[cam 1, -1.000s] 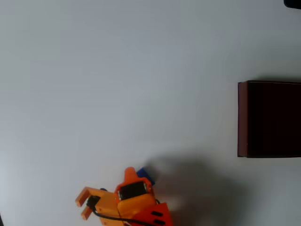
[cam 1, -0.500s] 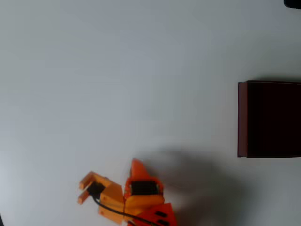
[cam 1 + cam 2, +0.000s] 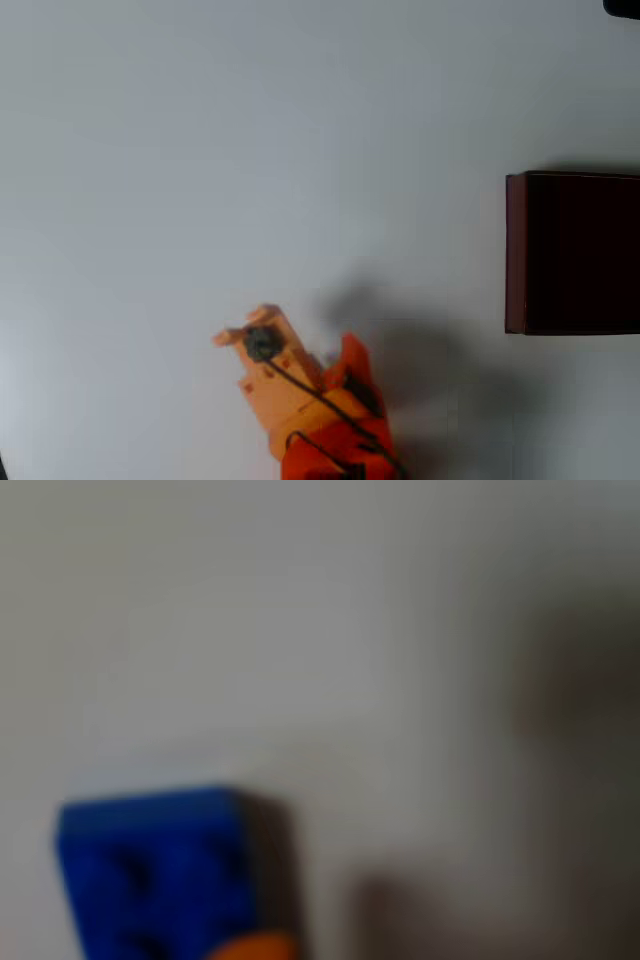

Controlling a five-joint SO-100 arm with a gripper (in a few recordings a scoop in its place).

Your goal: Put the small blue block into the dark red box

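Overhead view: my arm has swung since 0.5 s ago; the gripper [image 3: 345, 365] now points up and to the left, away from the dark red box [image 3: 515, 250], where before it pointed more to the left; the shadow on the white table [image 3: 250, 150] has slid upward with it. The box sits well apart from the gripper, up and to its right, unmoved across all 3 overhead frames. 1.0 s ago a corner of blue peeked out just right of the gripper tip; here the arm's body covers that spot, so I read the block as still lying on the table under it; the jaws themselves are hidden from above.

Wrist view: the small blue block [image 3: 160, 875] fills the lower left, very close and blurred, with a sliver of orange finger [image 3: 255, 947] touching its bottom edge; a dark smudge at upper right may be the box, too blurred to be sure. I judge the gripper not yet closed on the block, still lining up over it on the table; transport has not begun, the drop not yet done.
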